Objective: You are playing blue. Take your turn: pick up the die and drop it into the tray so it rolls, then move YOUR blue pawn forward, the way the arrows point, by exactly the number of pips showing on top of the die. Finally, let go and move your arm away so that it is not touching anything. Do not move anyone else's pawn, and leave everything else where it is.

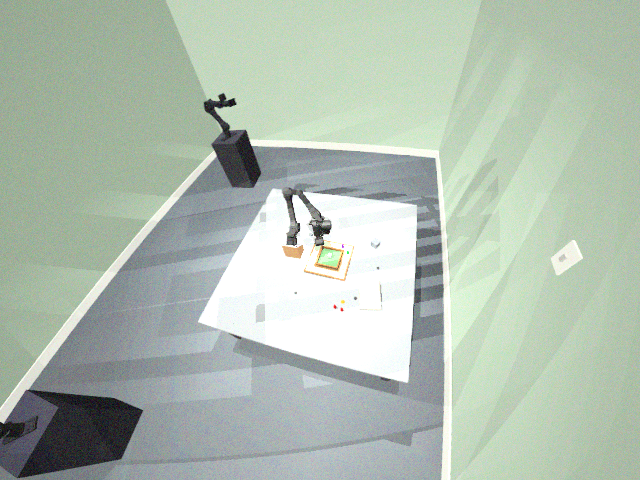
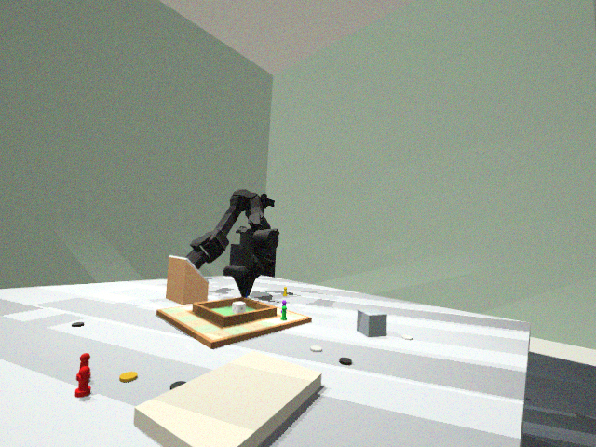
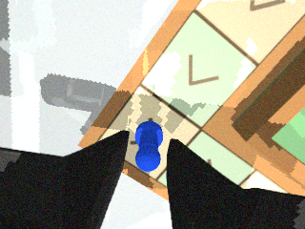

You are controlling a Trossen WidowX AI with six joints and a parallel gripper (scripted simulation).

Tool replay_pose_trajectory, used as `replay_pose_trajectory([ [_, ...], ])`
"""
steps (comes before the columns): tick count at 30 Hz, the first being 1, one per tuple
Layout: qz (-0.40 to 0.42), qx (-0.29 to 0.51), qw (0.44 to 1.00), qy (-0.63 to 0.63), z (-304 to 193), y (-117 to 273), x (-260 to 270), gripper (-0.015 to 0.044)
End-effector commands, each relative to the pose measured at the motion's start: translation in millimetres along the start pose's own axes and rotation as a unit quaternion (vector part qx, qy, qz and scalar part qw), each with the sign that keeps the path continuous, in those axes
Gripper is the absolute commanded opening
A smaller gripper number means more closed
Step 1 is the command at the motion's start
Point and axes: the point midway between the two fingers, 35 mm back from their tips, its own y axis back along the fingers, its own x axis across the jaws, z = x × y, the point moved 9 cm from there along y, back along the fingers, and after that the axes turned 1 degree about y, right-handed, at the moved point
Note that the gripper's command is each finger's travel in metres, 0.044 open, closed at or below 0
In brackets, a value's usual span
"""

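The blue pawn (image 3: 149,143) stands on the beige corner square of the board (image 1: 310,266) (image 2: 192,328). My gripper (image 2: 245,292) (image 3: 148,142) is open, with one finger on each side of the pawn and a narrow gap at both sides. The white die (image 1: 329,255) (image 2: 237,306) lies inside the brown-walled, green-floored tray (image 2: 207,313) in the middle of the board; its top pips are too blurred to read. The green pawn (image 1: 347,252) (image 2: 284,313) and the purple pawn (image 1: 342,246) (image 2: 284,303) stand near another corner of the board.
A wooden block (image 1: 293,251) (image 2: 182,283) stands beside the board by the arm's base. A yellow pawn (image 2: 285,291) stands beyond the board. A grey cube (image 1: 375,243) (image 2: 372,323), a cream slab (image 1: 370,297) (image 2: 231,394), red pieces (image 2: 83,380) and several discs lie farther off.
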Motion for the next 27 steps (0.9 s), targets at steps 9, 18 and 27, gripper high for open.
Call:
replay_pose_trajectory([
  [9, 0.001, 0.004, 1.0, -0.003, 1, 49, -1, 0.042],
  [18, -0.012, 0.006, 0.999, -0.045, 0, 73, -23, 0.044],
  [27, -0.009, 0.007, 0.982, -0.191, -37, 124, -97, 0.044],
])
